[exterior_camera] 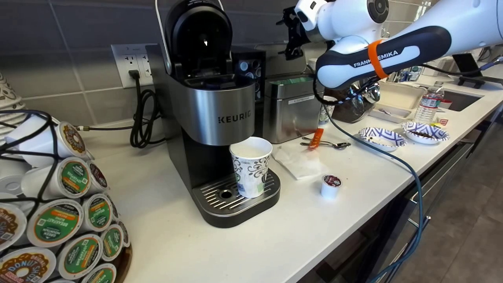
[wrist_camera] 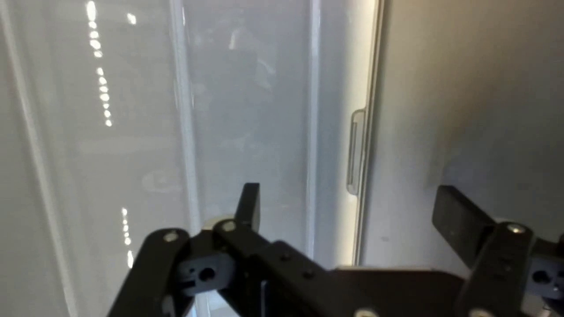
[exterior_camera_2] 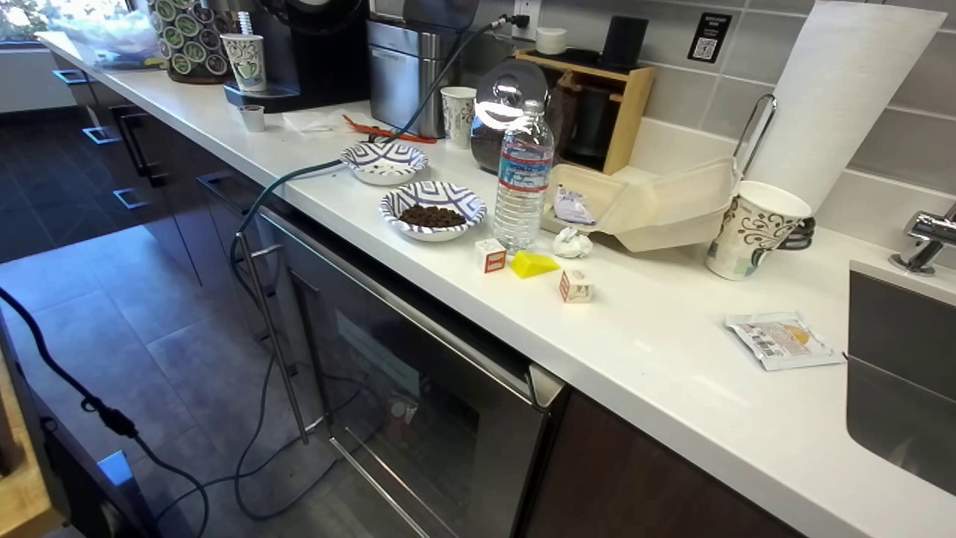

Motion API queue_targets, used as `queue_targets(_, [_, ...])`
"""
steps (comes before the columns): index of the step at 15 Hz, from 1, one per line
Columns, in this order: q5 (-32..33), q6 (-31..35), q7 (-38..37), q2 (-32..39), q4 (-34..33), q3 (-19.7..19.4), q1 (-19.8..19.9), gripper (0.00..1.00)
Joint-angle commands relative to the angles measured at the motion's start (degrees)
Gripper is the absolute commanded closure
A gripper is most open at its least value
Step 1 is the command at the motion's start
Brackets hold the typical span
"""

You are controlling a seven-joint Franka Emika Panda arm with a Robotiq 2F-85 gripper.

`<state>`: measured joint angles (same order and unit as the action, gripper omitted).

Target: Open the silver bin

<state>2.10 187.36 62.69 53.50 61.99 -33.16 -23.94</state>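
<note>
The silver bin [exterior_camera: 292,114] is a boxy brushed-steel container beside the coffee machine; it also shows in an exterior view [exterior_camera_2: 407,82]. Its lid [exterior_camera: 285,66] stands raised at the back against the wall, and a green liner shows at the open top. The raised lid also shows dark in an exterior view [exterior_camera_2: 441,12]. My gripper [exterior_camera: 281,37] is open and empty, at the height of the lid's upper part above the bin. In the wrist view the open fingers [wrist_camera: 348,191] spread across the edge of a smooth grey panel [wrist_camera: 410,132], apparently the lid, with tiled wall beside it.
A Keurig coffee machine [exterior_camera: 220,114] with its top raised and a paper cup [exterior_camera: 251,167] stands beside the bin. A coffee pod [exterior_camera: 331,186], napkin [exterior_camera: 300,159], spoons, patterned bowls [exterior_camera: 383,138] and a water bottle [exterior_camera_2: 524,179] are on the counter. A cable crosses in front.
</note>
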Motion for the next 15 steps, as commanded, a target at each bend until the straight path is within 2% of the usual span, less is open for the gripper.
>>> queue_targets(1, [-3.74,4.95,-3.99,-2.63,7.16,-6.1,-4.24,0.0])
queue_targets(2, [-4.83,7.81,-4.69,-4.29,11.62,-8.59,-6.71,0.0])
queue_targets(4, [-5.96,11.46,-4.85,-6.05,16.59,-9.99,-9.36,0.0])
queue_targets(7, [-1.91,23.64,-7.98,-12.37,24.51,-2.49,-8.21,0.0])
queue_targets(8, [-0.62,27.2,-9.48,-14.11,27.18,-0.96,-8.04,0.0])
queue_targets(10, [-3.01,31.31,-11.25,-16.76,32.64,-0.26,-9.27,0.0])
queue_targets(13, [-2.6,30.88,-15.2,-22.27,40.9,1.94,-9.9,0.0])
queue_targets(14, [-2.24,30.96,-13.02,-25.45,43.55,7.98,-6.35,0.0])
queue_targets(15, [-1.37,31.77,-13.53,-27.45,46.31,9.93,-5.19,0.0])
